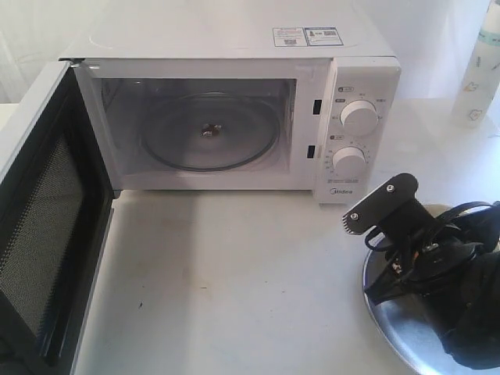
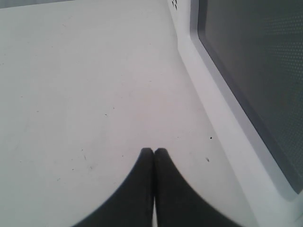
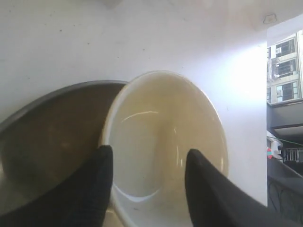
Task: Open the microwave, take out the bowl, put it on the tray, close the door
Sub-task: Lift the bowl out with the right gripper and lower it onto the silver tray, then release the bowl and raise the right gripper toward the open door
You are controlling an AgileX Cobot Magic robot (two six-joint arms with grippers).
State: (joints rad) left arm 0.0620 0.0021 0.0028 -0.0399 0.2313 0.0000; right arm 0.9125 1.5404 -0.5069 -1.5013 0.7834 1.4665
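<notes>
Masking tray (image 1: 394,320) and bowl (image 3: 161,142): right arm (image 1: 449,281).

A pale bottle (image 1: 478,70) (top cropped) stands on the white table (image 1: 234,281).

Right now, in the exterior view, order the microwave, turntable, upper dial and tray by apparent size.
1. Microwave
2. Turntable
3. Upper dial
Tray: unranked, because the right arm hides most of it.

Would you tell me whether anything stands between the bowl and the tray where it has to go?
Nothing visible does. In the right wrist view the bowl overlaps the rim of the tray, whose visible surface is bare. The right gripper hangs open over the bowl, one finger at its rim.
</notes>
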